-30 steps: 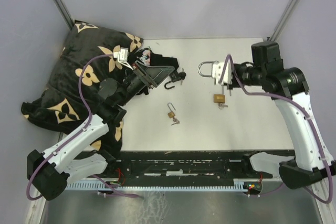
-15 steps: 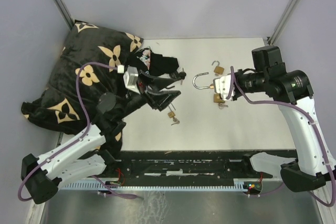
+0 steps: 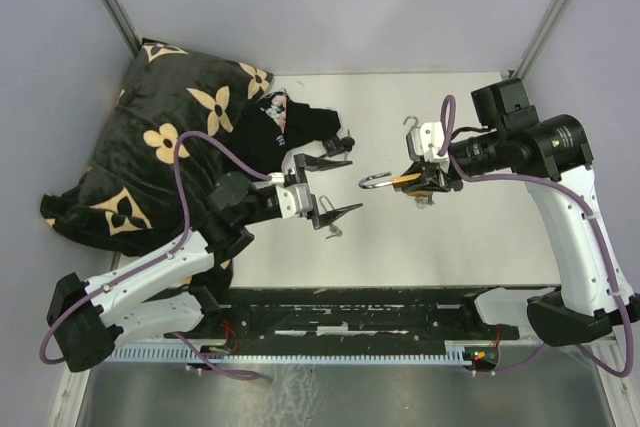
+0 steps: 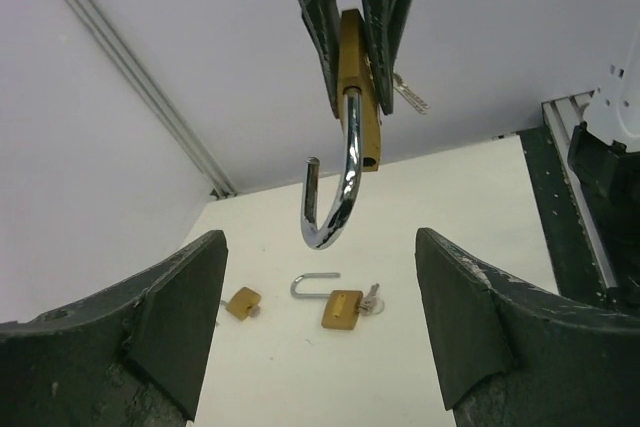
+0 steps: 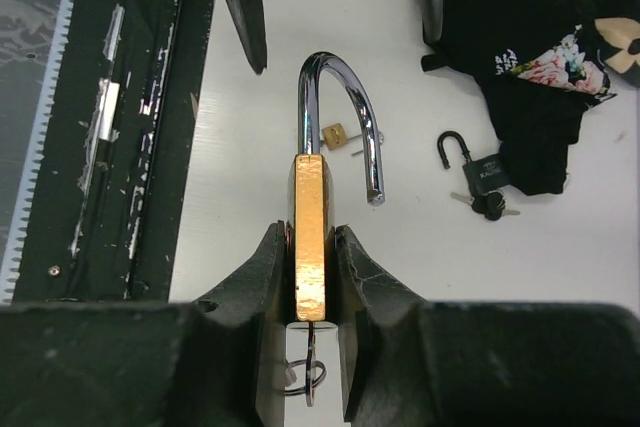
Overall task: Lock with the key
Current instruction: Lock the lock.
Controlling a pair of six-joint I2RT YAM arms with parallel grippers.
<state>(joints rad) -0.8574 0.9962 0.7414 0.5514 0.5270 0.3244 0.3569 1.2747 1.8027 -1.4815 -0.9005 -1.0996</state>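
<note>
1. The brass padlock (image 4: 366, 137) is in the air above the middle of the table (image 3: 480, 237). It lies on its side, with the open shackle (image 5: 340, 112) pointing left.
2. The right gripper (image 5: 310, 242) is clamped on the two flat faces of the lock body. A key (image 4: 408, 93) sticks out at the end of the lock body, and a ring of keys hangs there.
3. The left gripper (image 4: 318, 247) stands wide and holds nothing. One finger is on the near side of the shackle tip and one on the far side, and neither touches it.
4. Risk, as I judge it: the free leg of the shackle is not over its hole. If it is pushed like this, it can jam on the body and not click in.
5. Risk: the right grip is only on smooth brass. A push from the left that is not on centre can turn the lock between the pads, or make it slip down onto the table.
6. Risk: a left finger can catch on the hanging keys and pull the key out.
7. Under the held lock a small brass padlock (image 4: 342, 305) lies with its key, and another small padlock (image 4: 241, 302) is farther away. A black padlock (image 5: 487, 175) lies beside a black cloth (image 5: 520, 57) at the far left.
8. A flowered cushion (image 3: 150, 147) fills the left side.
9. I see no real container. The black cloth may be a pouch, but I cannot tell whether anything is inside.
</note>
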